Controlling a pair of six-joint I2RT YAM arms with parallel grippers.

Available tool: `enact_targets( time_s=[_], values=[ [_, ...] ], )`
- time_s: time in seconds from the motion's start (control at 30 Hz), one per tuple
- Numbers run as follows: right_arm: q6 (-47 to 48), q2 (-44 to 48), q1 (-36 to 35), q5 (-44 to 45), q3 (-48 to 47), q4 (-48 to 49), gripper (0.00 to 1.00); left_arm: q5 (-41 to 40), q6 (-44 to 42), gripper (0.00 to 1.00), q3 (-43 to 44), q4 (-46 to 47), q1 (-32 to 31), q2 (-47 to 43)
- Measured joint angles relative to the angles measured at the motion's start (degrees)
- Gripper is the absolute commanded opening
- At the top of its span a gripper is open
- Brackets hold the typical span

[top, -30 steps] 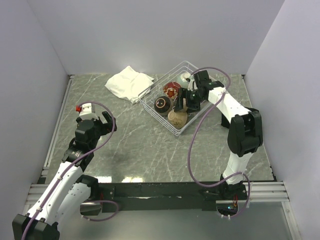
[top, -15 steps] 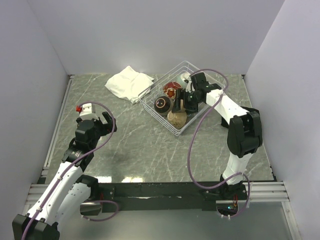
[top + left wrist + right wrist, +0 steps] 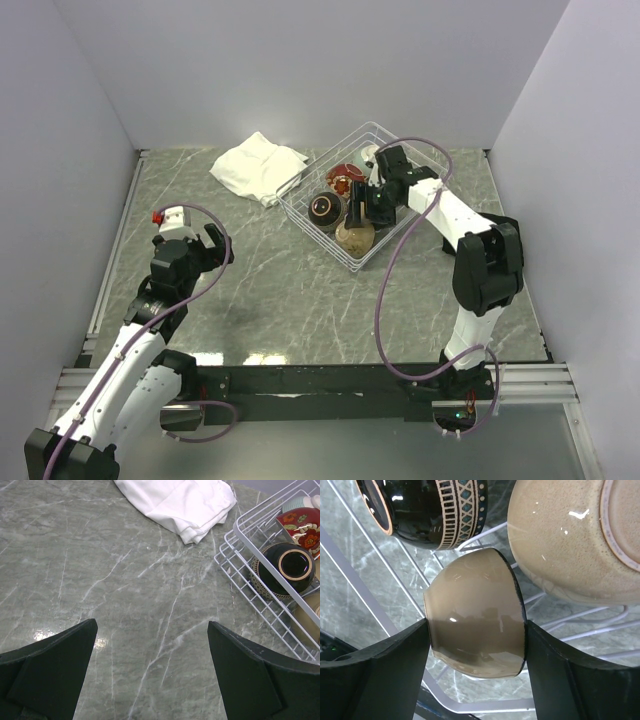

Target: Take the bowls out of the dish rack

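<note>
The white wire dish rack (image 3: 315, 238) stands at the back right of the table and holds several bowls. A glossy tan bowl (image 3: 475, 625) lies on its side in the rack, and my right gripper (image 3: 476, 640) is shut on it, one finger (image 3: 395, 670) against its base and the other against its rim. Beside it sit a black patterned bowl (image 3: 435, 510) and a speckled beige bowl (image 3: 570, 540). From above, my right gripper (image 3: 362, 205) reaches into the rack between the black bowl (image 3: 324, 207) and the beige bowl (image 3: 354, 236). My left gripper (image 3: 218, 245) hangs open over the bare table.
A folded white cloth (image 3: 259, 165) lies left of the rack at the back. A red floral bowl (image 3: 343, 177) stands at the rack's far side. In the left wrist view, the rack's corner (image 3: 250, 545) and the black bowl (image 3: 287, 570) sit at the right edge.
My right gripper has pushed a little further left into the rack and its fingers have closed onto the tan bowl. The left arm has stayed still.
</note>
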State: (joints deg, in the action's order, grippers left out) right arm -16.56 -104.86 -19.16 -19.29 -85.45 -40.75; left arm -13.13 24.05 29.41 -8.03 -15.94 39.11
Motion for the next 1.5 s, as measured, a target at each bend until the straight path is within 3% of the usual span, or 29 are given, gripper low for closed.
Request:
enact_targets(
  time_s=[0.2,0.43,0.93,1.27,1.5],
  values=[
    [2.1,0.0,-1.3,2.8,-2.1,-3.3,0.39,0.0,0.0,0.99,0.0,0.0,0.0,0.0],
    [6.0,0.2,-3.7,5.6,-4.4,-5.4,0.22,0.0,0.0,0.99,0.0,0.0,0.0,0.0],
    [19.4,8.3,-13.1,20.8,-4.0,-3.4,0.11,0.6,0.8,0.99,0.0,0.0,0.0,0.1],
    [32.8,17.0,-23.5,34.2,8.1,9.1,0.14,1.7,3.3,0.99,1.2,-1.3,0.0,2.3],
    [42.9,22.8,-30.9,44.2,19.4,23.0,0.15,2.6,5.6,0.99,5.0,-4.3,0.0,5.9]
  ],
)
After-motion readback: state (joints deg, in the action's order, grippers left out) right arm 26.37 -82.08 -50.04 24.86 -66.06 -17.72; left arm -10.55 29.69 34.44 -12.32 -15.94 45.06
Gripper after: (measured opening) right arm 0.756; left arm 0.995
